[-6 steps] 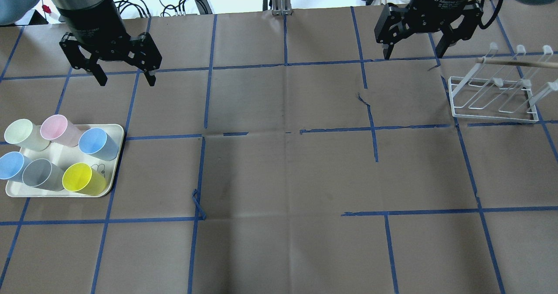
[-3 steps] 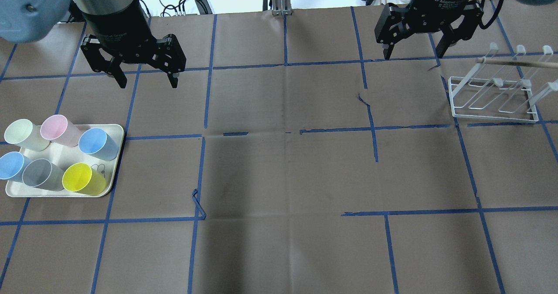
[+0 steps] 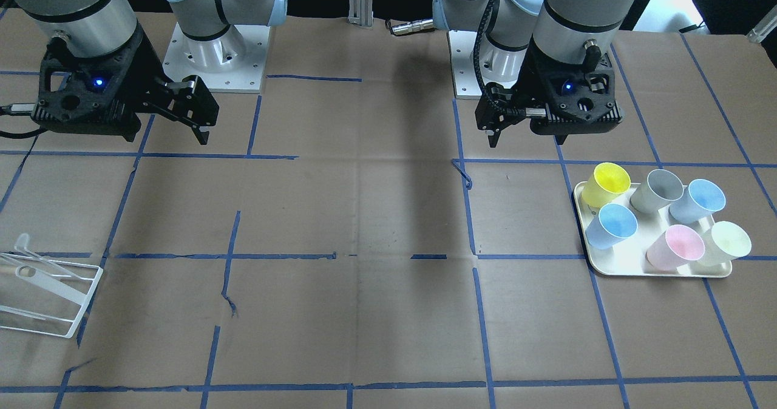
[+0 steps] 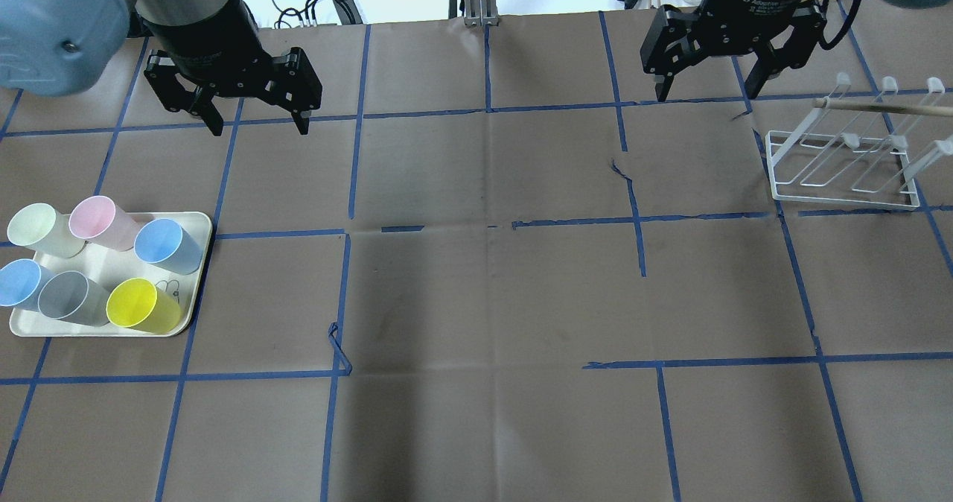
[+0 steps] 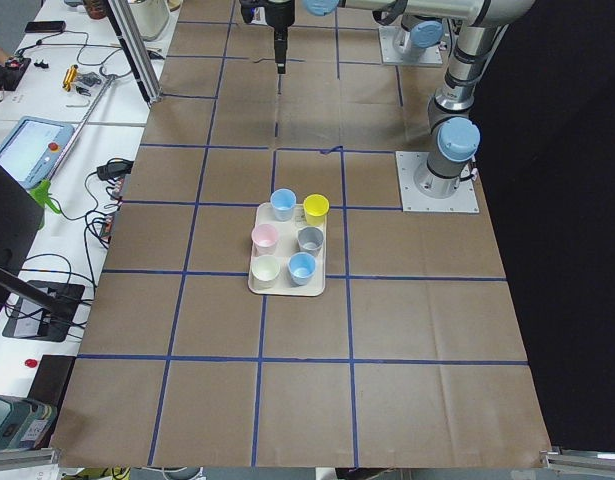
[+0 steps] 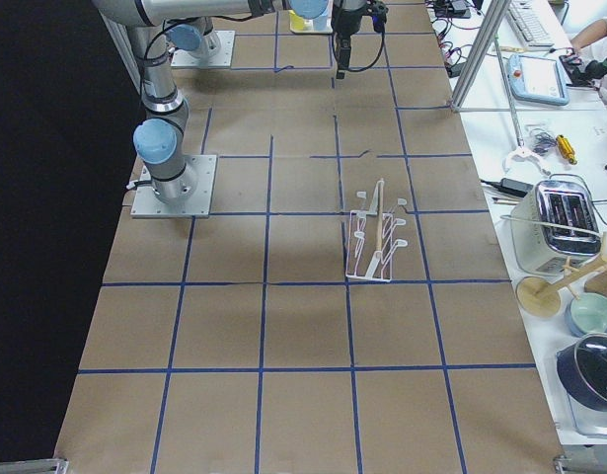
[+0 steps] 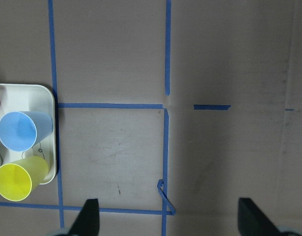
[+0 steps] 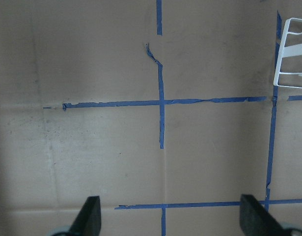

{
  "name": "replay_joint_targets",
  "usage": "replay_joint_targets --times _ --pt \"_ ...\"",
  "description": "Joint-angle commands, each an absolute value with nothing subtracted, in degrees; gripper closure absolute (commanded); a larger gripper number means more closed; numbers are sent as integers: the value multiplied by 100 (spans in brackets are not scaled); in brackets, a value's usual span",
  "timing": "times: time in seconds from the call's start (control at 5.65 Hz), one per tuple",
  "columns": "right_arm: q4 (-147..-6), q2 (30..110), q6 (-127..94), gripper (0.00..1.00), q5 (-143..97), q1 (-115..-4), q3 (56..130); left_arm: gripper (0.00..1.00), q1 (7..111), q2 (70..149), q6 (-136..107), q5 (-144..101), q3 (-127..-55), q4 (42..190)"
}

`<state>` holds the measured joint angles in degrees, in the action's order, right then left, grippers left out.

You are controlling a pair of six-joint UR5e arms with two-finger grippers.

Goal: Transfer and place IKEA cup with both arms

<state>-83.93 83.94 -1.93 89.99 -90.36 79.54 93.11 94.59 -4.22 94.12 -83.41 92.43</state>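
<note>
Two near-identical pale-blue cups stand upright on a cream tray (image 4: 190,223) at the table's left. One blue cup (image 4: 167,245) (image 3: 616,224) (image 7: 23,130) is at the tray's inner edge. The other blue cup (image 4: 18,282) (image 3: 704,198) is at its outer edge. I cannot tell which is the IKEA cup. My left gripper (image 4: 259,122) (image 3: 525,136) (image 7: 170,221) is open and empty, up in the air, away from the tray towards the table's middle. My right gripper (image 4: 704,89) (image 3: 167,133) (image 8: 170,219) is open and empty, beside the rack.
A pink cup (image 4: 97,219), a pale green cup (image 4: 33,226), a grey cup (image 4: 67,297) and a yellow cup (image 4: 138,304) share the tray. A white wire rack (image 4: 845,167) with a wooden stick stands at the right. Blue tape lines grid the brown paper.
My left gripper has moved to the right and a little towards the table's far edge, still open. The right arm and the cups have not moved.
</note>
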Motion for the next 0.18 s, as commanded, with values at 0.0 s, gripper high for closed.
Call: replay_joint_targets --times 0.0 --pt "-8385 8394 -193 0 9000 -9035 7954 2 9290 9448 -457 9273 -8350 9229"
